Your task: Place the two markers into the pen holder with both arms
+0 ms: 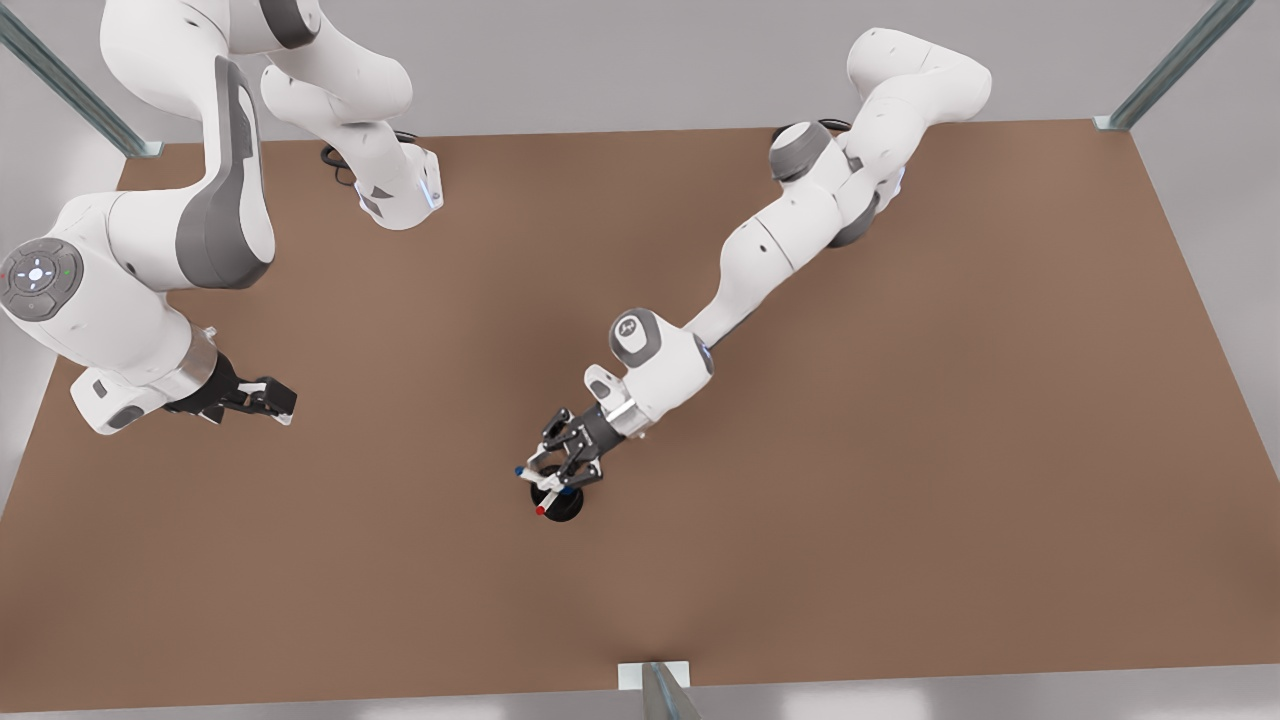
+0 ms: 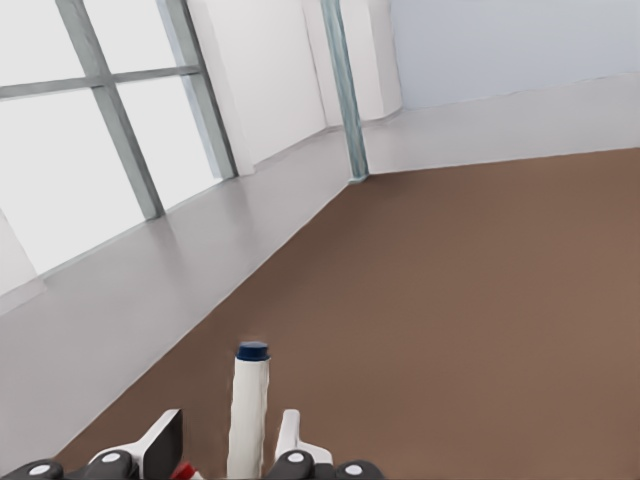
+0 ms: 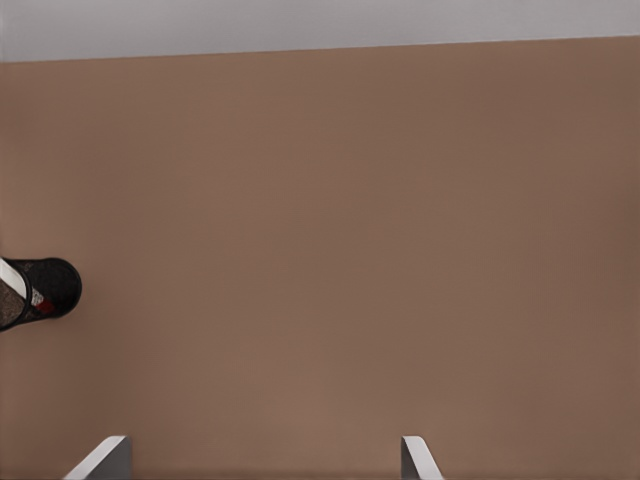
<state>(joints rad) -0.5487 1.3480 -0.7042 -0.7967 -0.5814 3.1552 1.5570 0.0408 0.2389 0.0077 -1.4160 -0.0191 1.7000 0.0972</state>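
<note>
Black pen holder (image 1: pixel 562 505) stands on the brown table (image 1: pixel 900 450), the red-capped marker (image 1: pixel 546 504) already leaning inside it. Directly above the holder, the left gripper (image 1: pixel 558 470) is open around the blue-capped marker (image 2: pixel 248 412). Well away from the holder toward the front view's left, the right gripper (image 1: pixel 268 400) waits with fingers (image 3: pixel 102 458) spread.

We see a brown surface (image 1: pixel 800 500), our left hand (image 1: pixel 553 472) over the black pen holder (image 1: pixel 566 508), open around the blue-capped marker (image 1: pixel 540 479), red-capped marker (image 1: pixel 547 504) in the holder, our right hand (image 1: pixel 272 400) waiting well apart, fingers parted.
</note>
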